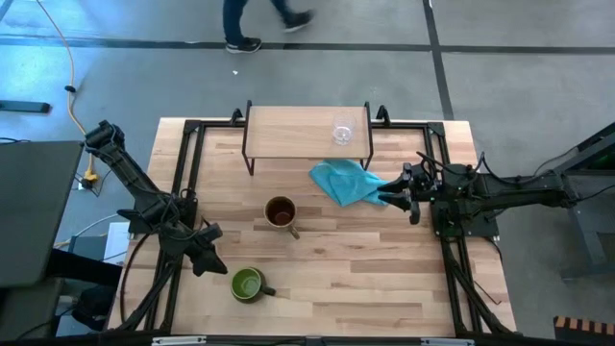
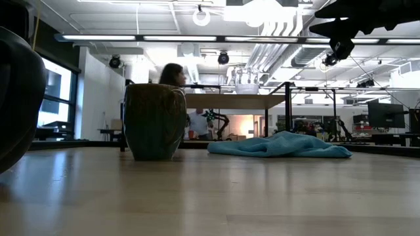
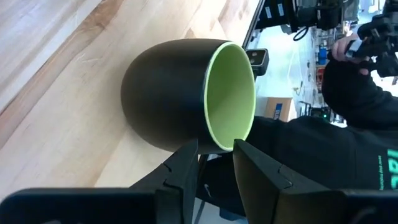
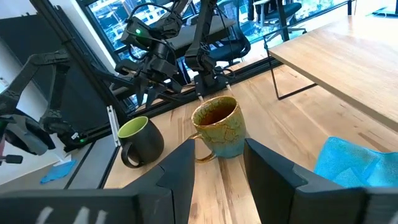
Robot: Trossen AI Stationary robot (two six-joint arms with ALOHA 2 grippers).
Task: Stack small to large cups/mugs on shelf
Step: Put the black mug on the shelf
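Observation:
The shelf (image 1: 307, 135) stands at the table's far edge with the clear glass cup (image 1: 342, 132) upright on its right part. The tan-brown mug (image 1: 280, 212) stands upright mid-table. The dark mug with green inside (image 1: 247, 284) stands near the front edge, its handle toward the right. My left gripper (image 1: 211, 261) hovers just left of the dark mug (image 3: 186, 93), fingers a little apart with nothing between them. My right gripper (image 1: 392, 192) hangs open, high above the right end of a blue cloth (image 1: 348, 181), facing the tan-brown mug (image 4: 217, 127).
The crumpled blue cloth (image 2: 282, 145) lies on the table between the shelf and my right gripper. Black frame rails (image 1: 187, 183) run along both table sides. A person in dark clothes (image 3: 348, 137) is beyond the table's front; another walks past the far side (image 1: 255, 24).

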